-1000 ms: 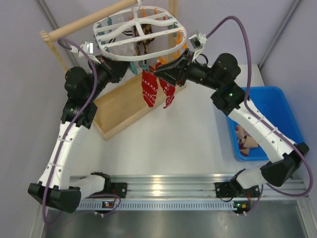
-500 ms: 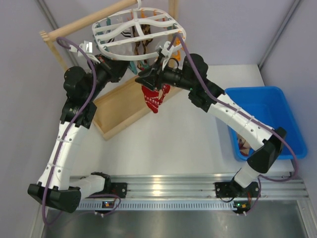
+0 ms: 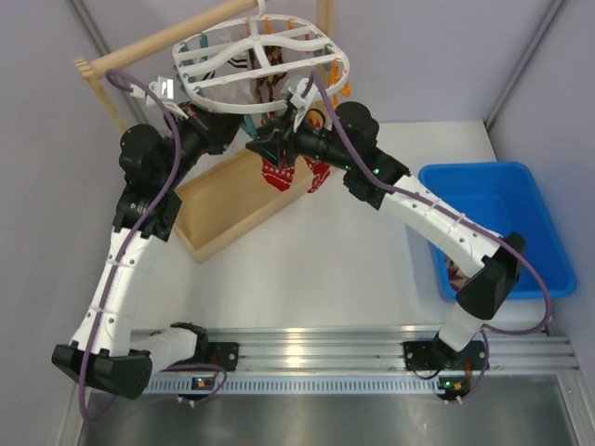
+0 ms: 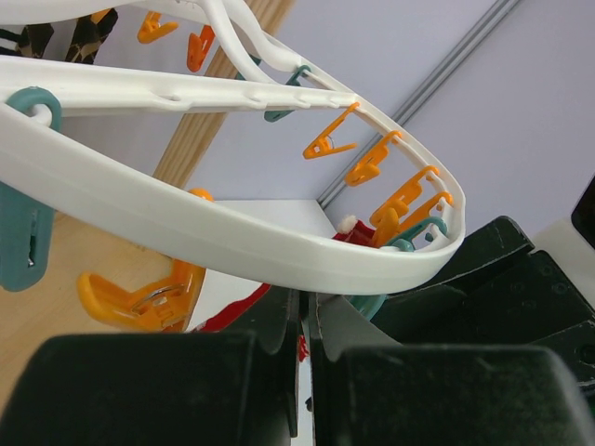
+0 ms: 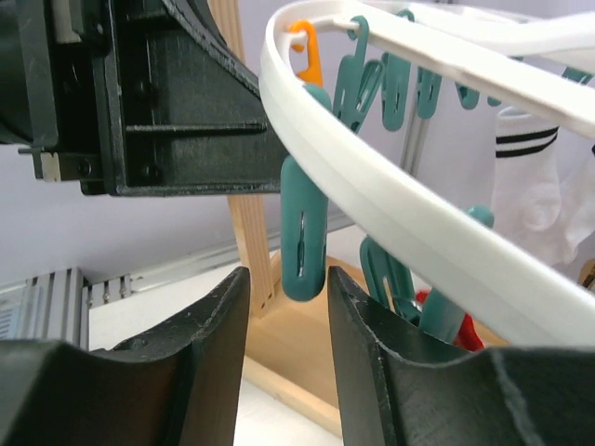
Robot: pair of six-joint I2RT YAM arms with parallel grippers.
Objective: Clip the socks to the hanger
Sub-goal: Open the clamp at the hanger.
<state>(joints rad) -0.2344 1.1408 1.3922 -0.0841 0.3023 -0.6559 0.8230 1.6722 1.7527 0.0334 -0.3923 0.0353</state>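
The right gripper [image 5: 286, 283] has its jaws spread on either side of a teal clip [image 5: 304, 228] hanging from the near rim of the hanger [image 5: 400, 223]. The clip sits between the pads and seems to touch neither. The left gripper [image 4: 305, 321], just under the same rim, has its jaws pressed close. A sliver of red sock [image 4: 244, 305] shows in the slit, but it hangs beyond the fingers. Seen from above, the sock hangs below the hanger, over the wooden tray [image 3: 223, 209].

The step in hand looks like opening that clip. The right jaws should close on the clip's handle end, not its mouth. They should close squarely, since a dangling clip will likely twist away from a lopsided squeeze. The cuff should go well into the opened mouth, fabric flat, before the right lets go. Pushing on the rim would likely tilt the hanger.
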